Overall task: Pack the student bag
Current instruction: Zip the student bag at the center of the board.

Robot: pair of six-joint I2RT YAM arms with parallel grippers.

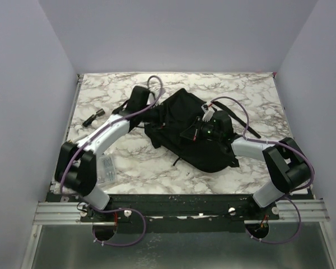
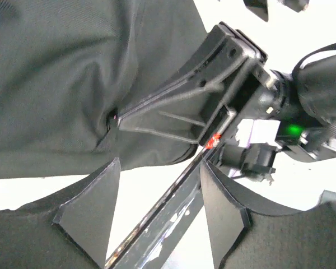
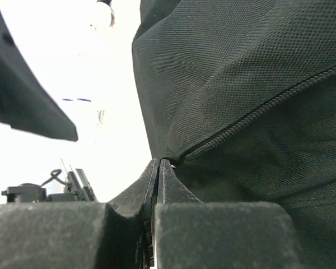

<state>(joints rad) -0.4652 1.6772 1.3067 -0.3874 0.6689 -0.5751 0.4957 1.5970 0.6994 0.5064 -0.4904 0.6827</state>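
The student bag [image 1: 176, 115] is a large black fabric backpack lying in the middle of the table. My right gripper [image 1: 195, 133] rests on top of it. In the right wrist view the right gripper [image 3: 158, 163] is shut, pinching the bag's fabric [image 3: 241, 67] at the end of a zip line. My left gripper [image 1: 147, 106] is above the bag, close beside the right one. In the left wrist view the left gripper [image 2: 159, 168] is open and empty, with the bag [image 2: 56, 73] and the right gripper's fingers [image 2: 179, 106] just ahead of it.
A small dark item with a silver end [image 1: 94, 116] lies on the marble table at the far left. A clear plastic packet [image 1: 107, 168] lies by the left arm's base. Bag straps [image 1: 243, 120] trail to the right. Walls close in three sides.
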